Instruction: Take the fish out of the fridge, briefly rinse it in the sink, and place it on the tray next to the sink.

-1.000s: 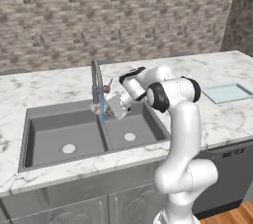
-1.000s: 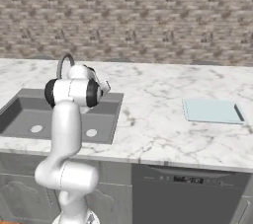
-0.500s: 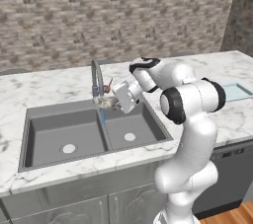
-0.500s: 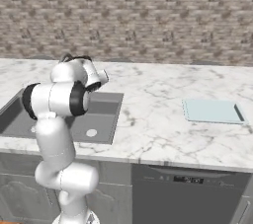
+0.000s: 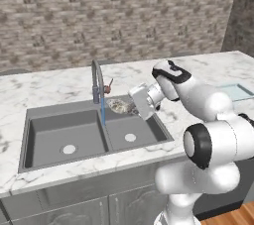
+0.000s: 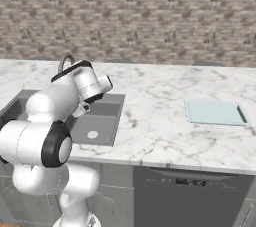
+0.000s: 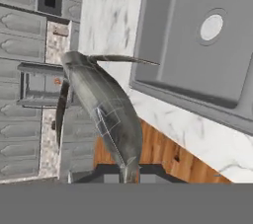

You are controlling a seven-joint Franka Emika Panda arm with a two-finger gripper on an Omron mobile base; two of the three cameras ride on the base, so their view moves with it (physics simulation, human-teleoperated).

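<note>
The slim dark grey fish (image 5: 118, 105) hangs over the right basin of the dark grey sink (image 5: 54, 126), just right of the faucet. My gripper (image 5: 130, 109) is shut on it from the right. In the hand view the fish (image 7: 105, 103) stretches up from my gripper (image 7: 127, 175), with the sink (image 7: 197, 65) basin and its round drain at the upper right. The pale blue-white tray (image 6: 215, 112) lies on the counter well to the right of the sink (image 6: 102, 116). The fridge is out of view.
The curved grey faucet (image 5: 96, 83) stands behind the divider with a thin blue stream of water (image 5: 103, 114) falling from it. A marble counter (image 6: 155, 121) surrounds the sink, with a stone wall behind. A dishwasher front (image 6: 195, 196) sits below the counter.
My arm has swung its elbow to the right and the hand has carried the fish a little right, away from the water stream. The grip on the fish is unchanged.
</note>
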